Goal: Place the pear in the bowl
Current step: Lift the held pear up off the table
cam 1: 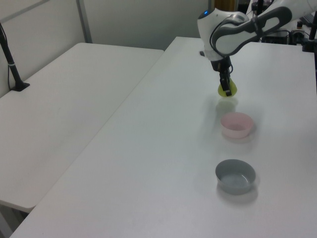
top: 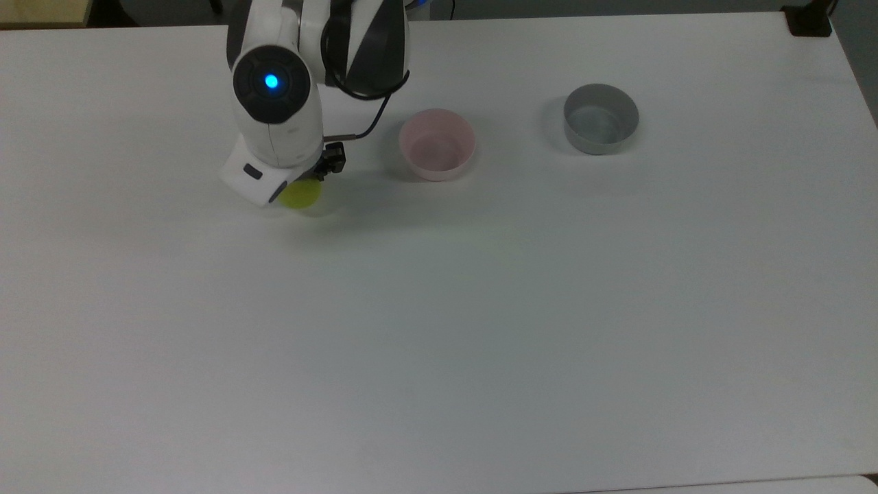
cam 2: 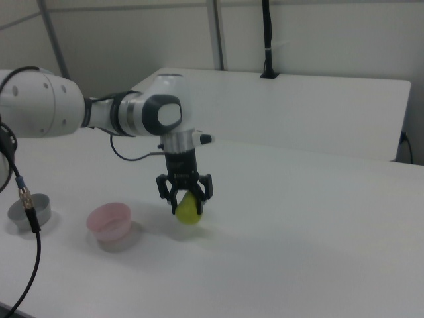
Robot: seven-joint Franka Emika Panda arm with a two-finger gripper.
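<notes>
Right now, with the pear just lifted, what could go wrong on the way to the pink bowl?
The pear is round and the gripper pinches its wide, curved middle, so it may slip out during the move. It hangs low over the table, and could clip the pink bowl rim unless raised. The grey bowl stands just beyond, so overshooting risks the wrong container.

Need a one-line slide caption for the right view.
Claw holds the pear just above the white table, with the pink bowl and grey bowl nearby.

2 bowls: pink bowl [top: 437, 144], grey bowl [top: 601, 127]; 1 pear [cam 2: 189, 209].
</notes>
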